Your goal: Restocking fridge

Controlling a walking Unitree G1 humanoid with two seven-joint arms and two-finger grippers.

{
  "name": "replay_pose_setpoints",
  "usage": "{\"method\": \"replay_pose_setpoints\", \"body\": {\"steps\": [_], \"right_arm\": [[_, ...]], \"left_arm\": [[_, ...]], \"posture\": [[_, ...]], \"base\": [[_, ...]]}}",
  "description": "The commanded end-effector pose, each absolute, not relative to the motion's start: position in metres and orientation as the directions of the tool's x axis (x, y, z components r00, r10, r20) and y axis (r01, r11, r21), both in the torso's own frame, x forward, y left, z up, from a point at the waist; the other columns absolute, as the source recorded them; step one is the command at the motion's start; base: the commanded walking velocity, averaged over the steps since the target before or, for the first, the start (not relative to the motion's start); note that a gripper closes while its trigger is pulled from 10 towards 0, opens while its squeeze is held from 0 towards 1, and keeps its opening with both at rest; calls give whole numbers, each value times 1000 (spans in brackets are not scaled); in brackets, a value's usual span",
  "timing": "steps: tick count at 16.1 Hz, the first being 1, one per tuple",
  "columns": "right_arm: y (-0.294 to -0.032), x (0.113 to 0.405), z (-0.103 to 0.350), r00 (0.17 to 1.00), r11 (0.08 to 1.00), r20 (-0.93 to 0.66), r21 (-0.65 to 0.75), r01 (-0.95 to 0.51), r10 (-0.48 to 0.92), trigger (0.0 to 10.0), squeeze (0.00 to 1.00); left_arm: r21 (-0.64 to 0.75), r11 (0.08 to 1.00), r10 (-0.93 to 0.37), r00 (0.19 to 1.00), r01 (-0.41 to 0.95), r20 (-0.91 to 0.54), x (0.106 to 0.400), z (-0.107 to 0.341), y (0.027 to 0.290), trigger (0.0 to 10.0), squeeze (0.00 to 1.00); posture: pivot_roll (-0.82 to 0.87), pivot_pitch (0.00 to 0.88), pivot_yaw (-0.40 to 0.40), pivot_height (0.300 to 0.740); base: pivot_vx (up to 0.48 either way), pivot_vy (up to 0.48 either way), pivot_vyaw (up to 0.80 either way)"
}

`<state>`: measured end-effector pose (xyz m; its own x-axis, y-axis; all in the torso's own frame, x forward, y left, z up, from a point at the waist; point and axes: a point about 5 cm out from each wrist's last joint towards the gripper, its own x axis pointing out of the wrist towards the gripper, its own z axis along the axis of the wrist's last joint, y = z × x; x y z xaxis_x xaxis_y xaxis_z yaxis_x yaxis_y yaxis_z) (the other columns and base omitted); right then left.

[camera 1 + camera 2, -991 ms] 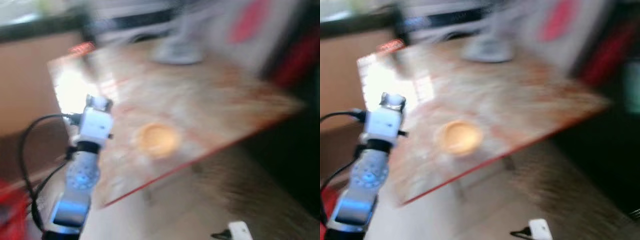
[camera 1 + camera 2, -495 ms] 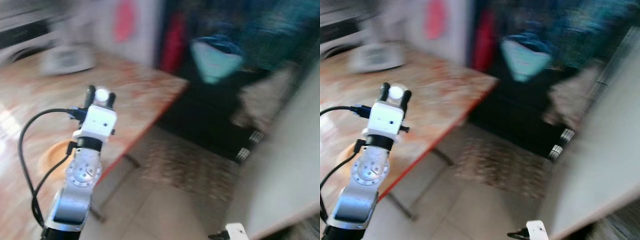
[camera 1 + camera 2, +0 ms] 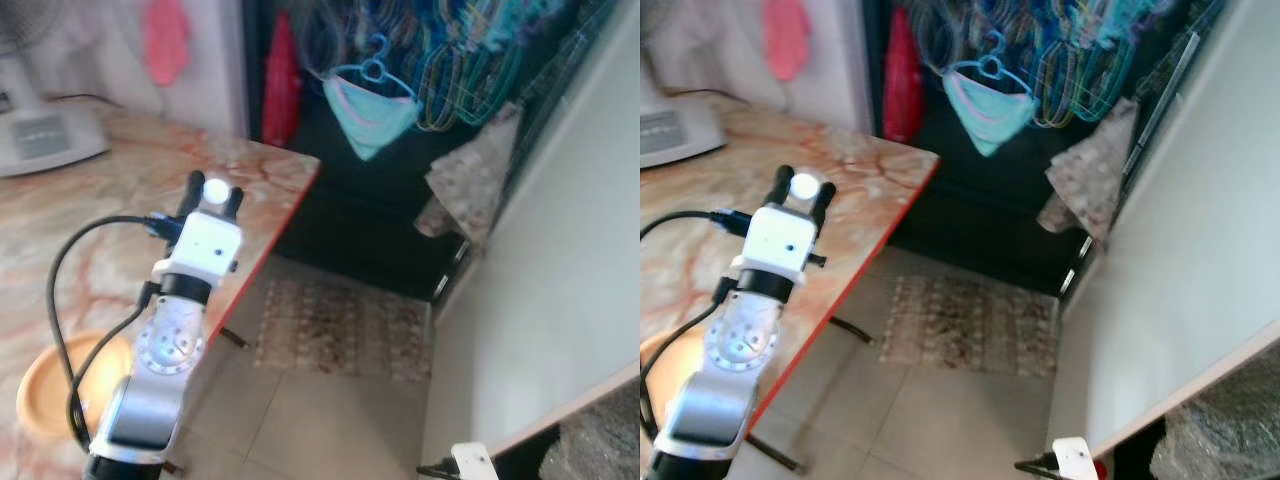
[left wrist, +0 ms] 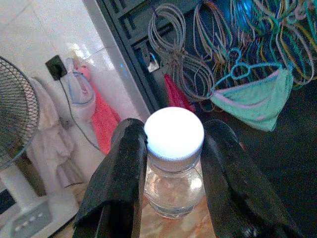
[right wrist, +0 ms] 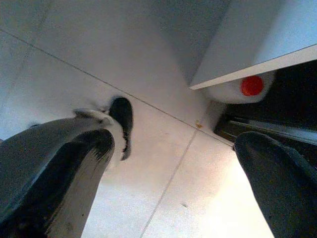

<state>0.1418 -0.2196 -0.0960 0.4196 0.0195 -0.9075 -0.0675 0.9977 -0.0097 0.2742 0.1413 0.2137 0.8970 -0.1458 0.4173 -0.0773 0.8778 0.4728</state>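
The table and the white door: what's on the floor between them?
A patterned rug lies on the tiled floor between the marble table and the white door, seen in both eye views.

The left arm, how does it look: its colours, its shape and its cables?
The left arm is silver, with a round disc-shaped joint, a black collar and a white boxy wrist block. A black cable loops out beside it. The left gripper has two long black fingers.

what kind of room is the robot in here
Probably a lived-in utility or kitchen corner of a home. A marble-patterned table stands on a tiled floor with a small mat, and clothes hangers hang bunched on a dark grille. The left gripper holds a white-capped bottle.
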Motion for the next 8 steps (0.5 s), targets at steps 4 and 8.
{"method": "replay_pose_setpoints", "body": {"steps": [4, 8], "right_arm": [[-220, 143, -96, 420, 998, -907, -9, -68, 20, 10000, 0], [-220, 143, -96, 420, 998, -907, -8, -68, 22, 10000, 0]], "left_arm": [[481, 871, -137, 887, -104, 441, 274, 219, 146, 10000, 0], [473, 877, -149, 888, -85, 435, 274, 217, 145, 10000, 0]], "posture": [[101, 0, -48, 740], [103, 0, -46, 740]], "base": [[0, 0, -800], [0, 0, -800]]}}
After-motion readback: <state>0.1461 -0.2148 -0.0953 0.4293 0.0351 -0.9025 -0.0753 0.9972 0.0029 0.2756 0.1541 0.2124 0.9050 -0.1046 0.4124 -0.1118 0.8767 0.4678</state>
